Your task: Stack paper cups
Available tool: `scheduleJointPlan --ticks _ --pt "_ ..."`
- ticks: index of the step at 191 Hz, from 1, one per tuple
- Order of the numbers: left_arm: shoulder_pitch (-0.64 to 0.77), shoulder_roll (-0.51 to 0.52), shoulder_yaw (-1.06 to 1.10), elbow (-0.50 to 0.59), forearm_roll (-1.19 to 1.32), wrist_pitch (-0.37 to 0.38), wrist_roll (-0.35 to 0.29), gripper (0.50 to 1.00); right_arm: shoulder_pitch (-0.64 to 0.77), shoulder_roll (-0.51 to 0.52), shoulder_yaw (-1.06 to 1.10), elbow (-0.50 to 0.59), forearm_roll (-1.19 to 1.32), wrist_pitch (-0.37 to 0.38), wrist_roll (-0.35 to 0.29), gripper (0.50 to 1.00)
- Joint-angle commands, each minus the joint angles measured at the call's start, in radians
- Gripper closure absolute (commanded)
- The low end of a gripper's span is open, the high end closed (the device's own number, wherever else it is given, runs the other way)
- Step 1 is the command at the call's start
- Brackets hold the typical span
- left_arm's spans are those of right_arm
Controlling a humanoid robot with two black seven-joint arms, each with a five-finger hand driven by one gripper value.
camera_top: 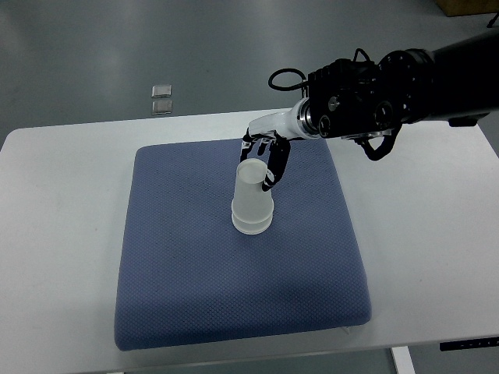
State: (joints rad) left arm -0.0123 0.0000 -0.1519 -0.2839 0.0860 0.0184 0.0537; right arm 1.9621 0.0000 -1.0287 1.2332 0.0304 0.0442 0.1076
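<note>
No writing can be read anywhere, not on the cups [252, 201] (plain white) nor the pad [195, 265].

A blue mat on a white table, with gray floor behind.

The white table [437, 234] fills most of the view. A big blue mat [195, 273] lies flat on top of it, near the middle, with soft round corners and a bumpy dotted look. Bare table shows around the mat at 9 and 3 o'clock. Past the far edge of the table, at about 11 o'clock, two small gray squares [161, 99] sit on the gray floor [93, 47], one just behind the other. At 1 o'clock, in the far corner, a bit of a brown box [468, 6] peeks in.
</note>
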Motion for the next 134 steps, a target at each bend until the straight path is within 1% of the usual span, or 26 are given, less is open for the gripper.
scheduleJointPlan --ticks 1,23,53,78,106,134 --pt "0.000 0.000 0.000 0.000 0.000 0.000 0.000 0.500 -0.032 0.000 0.004 -0.020 -0.001 -0.017 0.004 0.640" --pt "0.000 0.000 0.000 0.000 0.000 0.000 0.000 0.500 -0.063 0.000 0.038 -0.040 -0.001 -0.021 0.006 0.640" --pt "0.000 0.000 0.000 0.000 0.000 0.000 0.000 0.500 -0.069 0.000 0.098 -0.072 0.011 -0.023 0.009 0.640" --pt "0.000 0.000 0.000 0.000 0.000 0.000 0.000 0.500 -0.071 0.000 0.179 -0.121 0.029 -0.013 0.033 0.640" --pt "0.000 0.000 0.000 0.000 0.000 0.000 0.000 0.500 -0.091 -0.129 0.332 -0.140 0.057 -0.010 0.035 0.640" --pt "0.000 0.000 0.000 0.000 0.000 0.000 0.000 0.500 -0.203 -0.245 0.473 -0.169 0.079 -0.012 0.037 0.640"
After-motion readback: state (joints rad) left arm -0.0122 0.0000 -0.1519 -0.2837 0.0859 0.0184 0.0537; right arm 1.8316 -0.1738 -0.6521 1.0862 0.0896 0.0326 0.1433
